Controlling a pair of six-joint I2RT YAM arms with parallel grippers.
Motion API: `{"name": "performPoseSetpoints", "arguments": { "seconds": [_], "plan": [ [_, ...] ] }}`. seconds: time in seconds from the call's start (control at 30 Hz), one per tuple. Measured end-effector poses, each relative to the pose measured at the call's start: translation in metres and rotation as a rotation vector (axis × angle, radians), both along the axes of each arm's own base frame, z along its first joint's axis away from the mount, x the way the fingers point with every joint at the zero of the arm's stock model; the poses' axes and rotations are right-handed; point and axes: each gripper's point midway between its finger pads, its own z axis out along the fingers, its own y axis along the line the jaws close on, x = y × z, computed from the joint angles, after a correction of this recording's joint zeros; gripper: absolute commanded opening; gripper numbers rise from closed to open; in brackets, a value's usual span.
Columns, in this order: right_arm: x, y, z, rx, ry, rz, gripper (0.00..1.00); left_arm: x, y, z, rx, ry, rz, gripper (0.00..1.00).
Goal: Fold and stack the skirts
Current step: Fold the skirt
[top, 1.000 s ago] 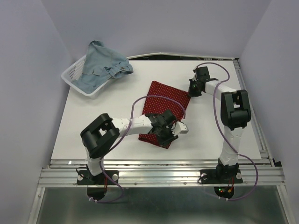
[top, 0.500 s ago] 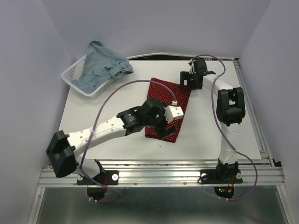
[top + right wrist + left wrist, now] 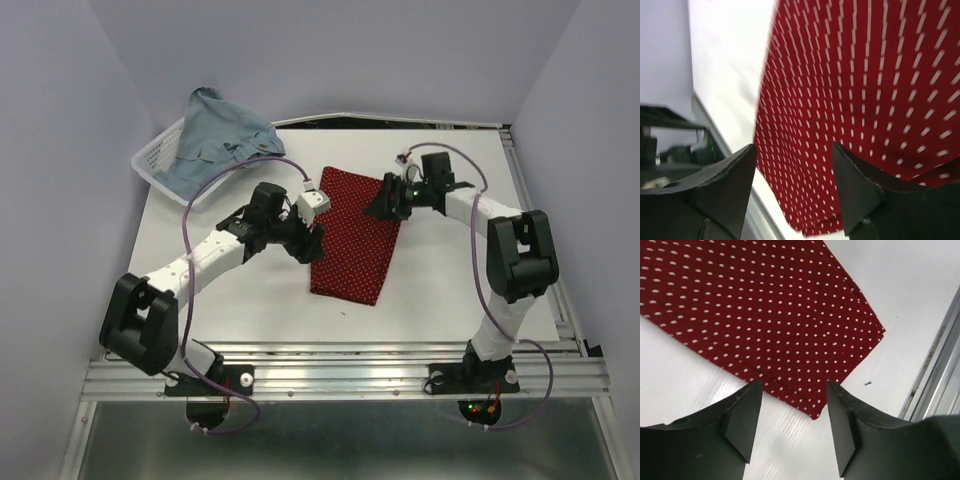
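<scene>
Skirts, two: red dotted skirt [image 3: 355, 240] flat on table [image 3: 450, 290]; denim skirt [image 3: 215, 140] heaped over one basket [image 3: 148, 166]. Grippers, two: left gripper [image 3: 792, 390], right gripper [image 3: 795, 150], both released, empty.

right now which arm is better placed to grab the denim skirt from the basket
Left, probably. The left fingers are open and empty at the left edge of the red skirt, nearer the denim skirt in the basket at far left. The right fingers, also open, sit over the right edge of the red skirt.
</scene>
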Motion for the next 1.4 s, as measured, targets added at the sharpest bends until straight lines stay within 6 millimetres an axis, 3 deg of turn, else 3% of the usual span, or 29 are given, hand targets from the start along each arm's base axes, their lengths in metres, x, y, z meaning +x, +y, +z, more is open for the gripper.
{"name": "performPoseSetpoints", "arguments": {
  "seconds": [0.03,0.1,0.13,0.17,0.23,0.43,0.57,0.67,0.77,0.9,1.0,1.17,1.3,1.4],
  "plan": [
    [-0.014,0.004,-0.017,0.013,0.058,0.025,0.65,0.000,-0.003,-0.003,-0.015,0.019,-0.013,0.60],
    [-0.038,0.009,-0.051,0.024,0.176,0.060,0.62,-0.003,-0.013,-0.029,-0.026,0.118,-0.042,0.56],
    [-0.057,0.008,-0.077,0.023,0.274,0.072,0.61,-0.004,-0.015,-0.038,-0.025,0.152,-0.047,0.51],
    [-0.068,0.009,-0.087,0.041,0.319,0.092,0.59,-0.006,-0.016,-0.050,-0.021,0.191,-0.051,0.50],
    [-0.076,0.009,-0.089,0.073,0.362,0.113,0.58,-0.010,-0.017,-0.074,-0.005,0.280,-0.048,0.46],
    [-0.068,0.005,-0.094,0.005,0.315,0.138,0.51,-0.012,-0.013,-0.107,-0.010,0.416,-0.008,0.41],
    [-0.043,0.000,-0.091,-0.095,0.236,0.117,0.51,-0.008,-0.007,-0.104,-0.020,0.413,0.015,0.49],
    [-0.031,-0.007,-0.081,-0.148,0.175,0.077,0.52,-0.005,-0.004,-0.087,-0.003,0.340,0.016,0.59],
    [-0.043,-0.017,-0.064,-0.182,0.151,0.023,0.53,-0.001,-0.002,-0.059,0.020,0.202,0.008,0.64],
    [-0.076,-0.029,-0.030,-0.167,0.131,-0.067,0.56,-0.009,-0.007,-0.014,0.061,-0.089,-0.049,0.66],
    [-0.104,-0.034,-0.045,-0.159,0.218,-0.127,0.55,-0.025,-0.010,-0.003,0.118,-0.260,-0.112,0.67],
    [-0.155,-0.044,-0.095,-0.171,0.475,-0.233,0.50,-0.047,-0.008,-0.025,0.259,-0.396,-0.236,0.67],
    [-0.162,-0.039,-0.101,-0.120,0.519,-0.272,0.51,-0.040,-0.008,-0.035,0.329,-0.450,-0.267,0.67],
    [-0.167,-0.034,-0.100,-0.087,0.507,-0.284,0.57,-0.036,-0.011,-0.039,0.347,-0.476,-0.279,0.68]
  ]
}}
